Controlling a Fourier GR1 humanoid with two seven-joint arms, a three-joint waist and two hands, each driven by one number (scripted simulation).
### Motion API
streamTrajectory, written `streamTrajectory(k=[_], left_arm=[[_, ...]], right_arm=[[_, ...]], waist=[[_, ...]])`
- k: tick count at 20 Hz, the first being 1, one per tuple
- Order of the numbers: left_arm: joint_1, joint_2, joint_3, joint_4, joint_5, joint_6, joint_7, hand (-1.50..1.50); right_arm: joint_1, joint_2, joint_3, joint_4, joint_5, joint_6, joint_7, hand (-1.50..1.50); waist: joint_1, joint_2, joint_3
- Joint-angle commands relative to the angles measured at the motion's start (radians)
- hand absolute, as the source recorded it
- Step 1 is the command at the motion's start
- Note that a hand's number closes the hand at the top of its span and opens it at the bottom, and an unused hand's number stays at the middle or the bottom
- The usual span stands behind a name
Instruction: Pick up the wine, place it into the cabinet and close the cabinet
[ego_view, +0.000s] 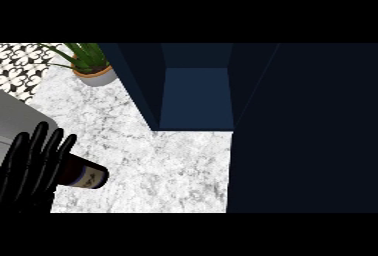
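I am watching the left hand (29, 167) at the lower left of the head view, and it is reaching for the wine bottle (76, 173). Its black fingers (46, 150) are lying across the bottle's body but not yet curling round it, hiding most of it. Only the bottle's lower end is sticking out to the right of the fingers, showing a pale label (93, 176). The bottle is standing upright on the marble counter (162, 170).

The cabinet (196, 95) is standing open at the top middle, well apart from the bottle, and its blue inside is showing. The cabinet door (303, 130) is filling the right side as a dark panel. A potted plant (92, 70) is sitting on the counter at the upper left, just beside a black-and-white tiled wall (21, 65). My right hand is not showing anywhere in this view.
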Motion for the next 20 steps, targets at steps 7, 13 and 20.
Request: streamTrajectory(k=[7,13,20], left_arm=[[0.112,-0.036,-0.154,-0.234,-0.026,0.071,0.152,-1.50],[0.070,-0.026,-0.161,-0.257,-0.062,0.119,0.202,-1.50],[0.040,-0.017,-0.171,-0.358,-0.077,0.191,0.321,-1.50]], right_arm=[[-0.017,0.011,0.069,-0.180,-0.022,-0.029,0.216,-1.50],[-0.083,-0.016,0.057,-0.272,-0.036,-0.059,0.371,-1.50],[-0.095,-0.011,0.040,-0.232,-0.057,-0.050,0.343,-1.50]], waist=[[0.000,0.004,0.001],[0.001,0.004,0.001],[0.000,0.003,0.002]])
